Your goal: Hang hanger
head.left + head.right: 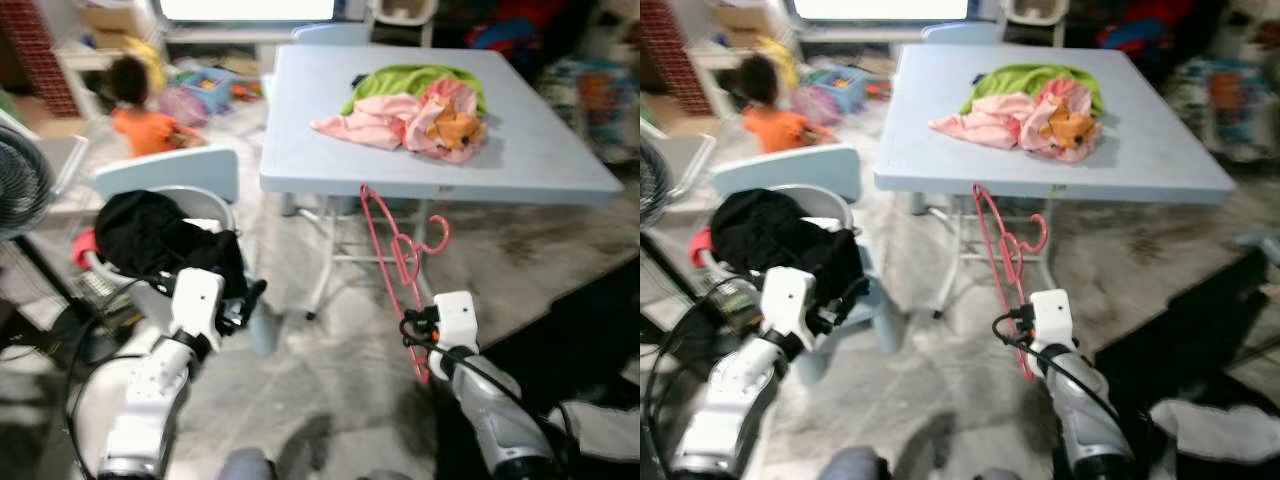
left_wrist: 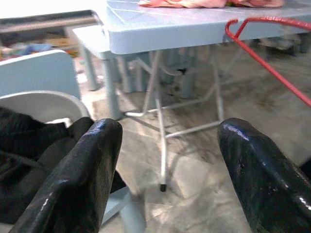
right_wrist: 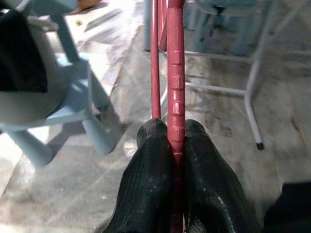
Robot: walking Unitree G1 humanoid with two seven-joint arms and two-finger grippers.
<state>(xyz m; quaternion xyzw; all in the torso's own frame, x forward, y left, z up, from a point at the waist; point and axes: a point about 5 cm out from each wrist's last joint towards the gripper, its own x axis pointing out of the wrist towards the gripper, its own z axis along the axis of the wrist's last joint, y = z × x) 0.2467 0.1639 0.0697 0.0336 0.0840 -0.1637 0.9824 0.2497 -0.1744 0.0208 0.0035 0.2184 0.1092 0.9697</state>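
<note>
- One fan (image 1: 18, 185) at the far left edge, well left of the left gripper; only part of its cage shows.
- One person in an orange top (image 1: 140, 118) sits on the floor, far beyond the left gripper, among blurred toys.
- One black garment (image 1: 160, 235) heaped in a pale basin (image 1: 200, 203) on a light blue chair (image 1: 170, 170), just beyond and left of the left gripper.
- Left gripper (image 2: 167, 179): its two black fingers (image 2: 82, 179) stand wide apart with nothing between them, held low beside the chair and pointing toward the table legs.
- One light blue table (image 1: 330, 140) ahead of both grippers, its top above them. On it lies one pile of clothes: a green piece (image 1: 410, 78), a pink piece (image 1: 375, 120), and an orange bit (image 1: 455, 128) tucked in the pink.
- One red hanger (image 1: 400, 265), up and forward from the right gripper; one shoulder end rises to the table's near edge, whether touching I cannot tell. Its small hook curls out on its right side.
- Right gripper (image 3: 175, 160): two fingers pressed together on the hanger's lower bar, gripping it tight from both sides. A second red bar runs just beside the gripped one.
- Dark mat (image 1: 580, 320) on the floor, right of the right gripper.
</note>
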